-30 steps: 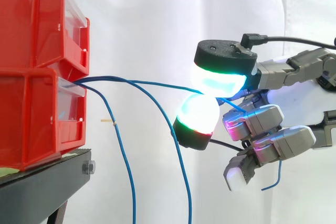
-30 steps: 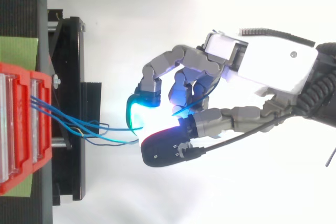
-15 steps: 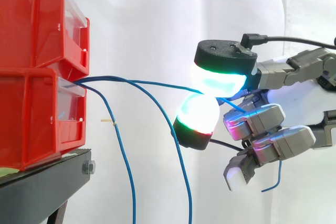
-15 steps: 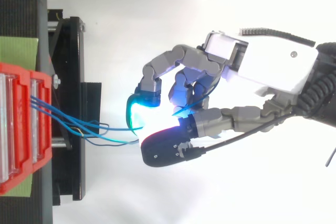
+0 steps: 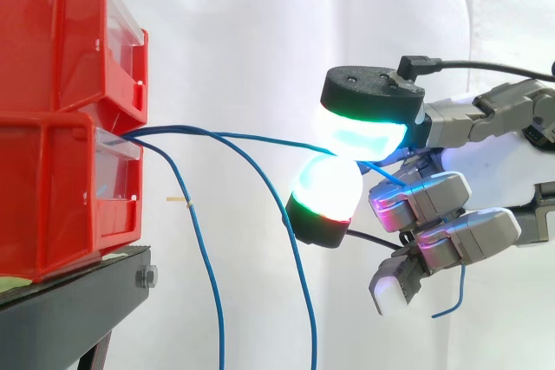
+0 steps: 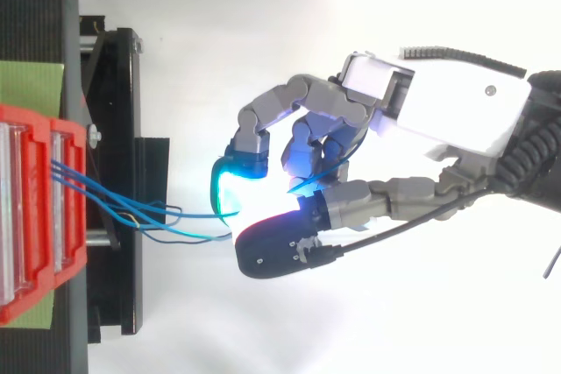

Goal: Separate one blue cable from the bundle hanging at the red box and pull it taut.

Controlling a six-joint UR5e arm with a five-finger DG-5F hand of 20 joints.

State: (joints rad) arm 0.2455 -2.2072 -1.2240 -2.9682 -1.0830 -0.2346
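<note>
One blue cable (image 5: 260,138) runs from the red box (image 5: 61,188) to the hand (image 6: 456,116), pinched between its glowing pads (image 5: 360,136) (other cables (image 5: 212,283) droop beside the box).

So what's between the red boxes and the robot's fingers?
Just blue cables, seen in the side view: one cable runs from the lower red box into the pinching fingers; the others hang down.

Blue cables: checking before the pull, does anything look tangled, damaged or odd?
Nothing looks damaged. One blue cable is pinched between the hand's fingers; the other cables hang loose. A small tan tag sticks out from one hanging cable.
</note>
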